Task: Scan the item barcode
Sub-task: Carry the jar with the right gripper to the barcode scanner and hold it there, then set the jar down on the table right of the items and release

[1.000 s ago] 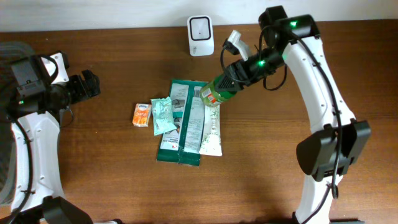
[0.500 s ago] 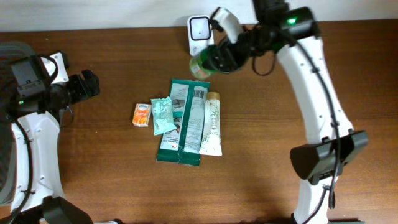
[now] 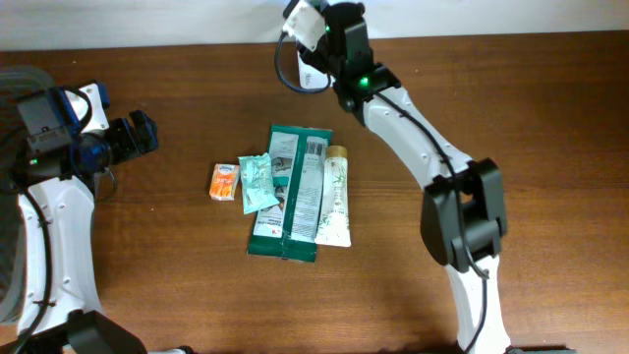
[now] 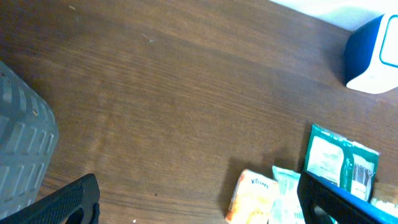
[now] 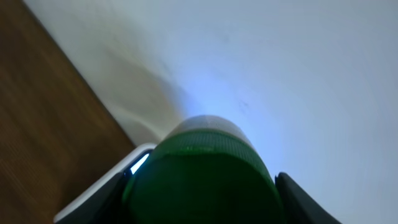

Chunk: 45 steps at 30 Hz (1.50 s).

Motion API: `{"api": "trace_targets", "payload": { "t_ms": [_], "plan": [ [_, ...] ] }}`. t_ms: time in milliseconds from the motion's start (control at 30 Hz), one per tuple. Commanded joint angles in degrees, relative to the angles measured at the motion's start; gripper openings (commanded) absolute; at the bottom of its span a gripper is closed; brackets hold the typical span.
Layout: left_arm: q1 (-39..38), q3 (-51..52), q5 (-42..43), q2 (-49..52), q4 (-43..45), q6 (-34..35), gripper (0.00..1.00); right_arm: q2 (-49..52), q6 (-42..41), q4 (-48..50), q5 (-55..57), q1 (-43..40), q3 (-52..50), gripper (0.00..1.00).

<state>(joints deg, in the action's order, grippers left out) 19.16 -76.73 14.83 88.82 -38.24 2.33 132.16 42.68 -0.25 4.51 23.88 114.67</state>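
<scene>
In the right wrist view the item, a green bottle [image 5: 202,180], fills the space between my right gripper's [image 5: 199,202] dark fingers [image 5: 305,199], which are shut on it. Just beyond the bottle are the white barcode scanner's [image 5: 106,186] edge and a lit blue strip. Overhead, the right arm reaches to the table's back edge and covers most of the scanner [image 3: 309,77]; the bottle is hidden there. My left gripper [image 3: 138,133] hovers open at the far left with nothing in it. The left wrist view has the scanner [image 4: 373,56] at upper right.
In the middle of the table lie an orange packet [image 3: 224,181], a mint sachet [image 3: 257,183], long green packs [image 3: 290,192] and a white tube [image 3: 335,197]. A grey plastic basket stands by the left arm.
The right arm has swung the green bottle up and left, from above the pile of packs to the scanner at the back edge. The left arm has not moved.
</scene>
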Motion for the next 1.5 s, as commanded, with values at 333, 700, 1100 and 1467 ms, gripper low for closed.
{"api": "trace_targets", "payload": {
  "t_ms": [333, 700, 1100, 1467],
  "plan": [
    [0.4, -1.1, 0.8, -1.0, 0.0, -1.1, 0.99, 4.9, 26.1, 4.1, 3.3, -1.1, 0.0, 0.47],
    [0.4, -1.1, 0.8, -1.0, 0.0, -1.1, 0.99, 0.8, 19.7, 1.4, 3.3, -1.0, 0.0, 0.47],
    [0.4, -1.1, 0.8, -1.0, 0.0, -1.1, 0.99, -23.6, -7.6, -50.3, -12.7, -1.8, 0.0, 0.47],
    [0.4, -1.1, 0.8, -1.0, 0.0, -1.1, 0.99, -13.7, -16.3, -72.8, -21.8, -21.9, -7.5, 0.45]
  ]
}}
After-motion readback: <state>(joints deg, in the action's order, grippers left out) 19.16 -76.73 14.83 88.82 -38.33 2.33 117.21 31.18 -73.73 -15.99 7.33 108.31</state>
